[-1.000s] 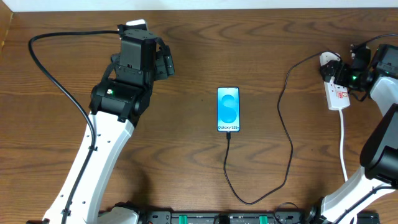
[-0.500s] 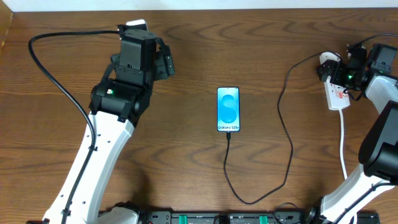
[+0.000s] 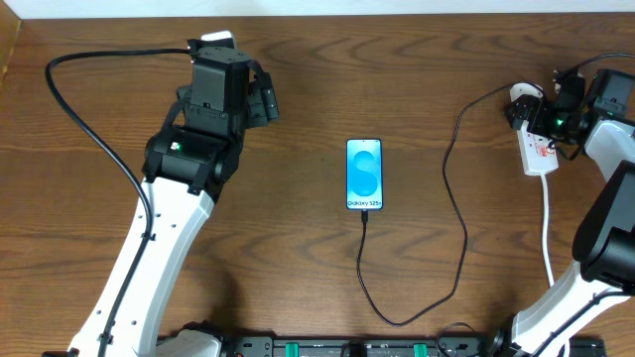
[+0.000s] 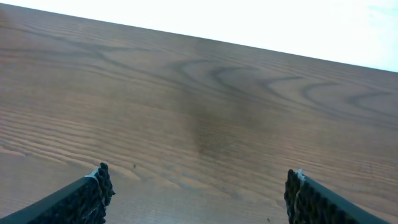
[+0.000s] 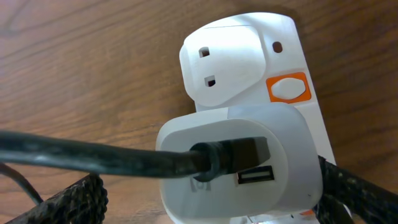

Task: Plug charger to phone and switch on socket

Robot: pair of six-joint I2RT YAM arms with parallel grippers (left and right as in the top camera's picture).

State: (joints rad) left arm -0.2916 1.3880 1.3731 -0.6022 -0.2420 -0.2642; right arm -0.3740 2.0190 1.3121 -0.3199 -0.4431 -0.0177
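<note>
We log phone [image 3: 364, 175] screen blue-cyan, charger [image 5: 93, 160] white, socket [image 5: 242, 56] white, switch [image 5: 288, 88] orange, tabletop [image 3: 298, 268] brown wood-grain.

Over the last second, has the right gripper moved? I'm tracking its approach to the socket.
Yes. The right gripper has shifted slightly left, further over the unmoved socket.

The left arm [image 3: 169, 213] extends from the near edge toward the far left, wrist bent rightward. The left gripper [image 4: 198, 193] has its fingers [image 4: 87, 199] spread wide, gripping nothing. The right arm [image 3: 607, 233] reaches along the right side, wrist turned leftward. The right gripper [image 5: 214, 202] is fully spread.
</note>
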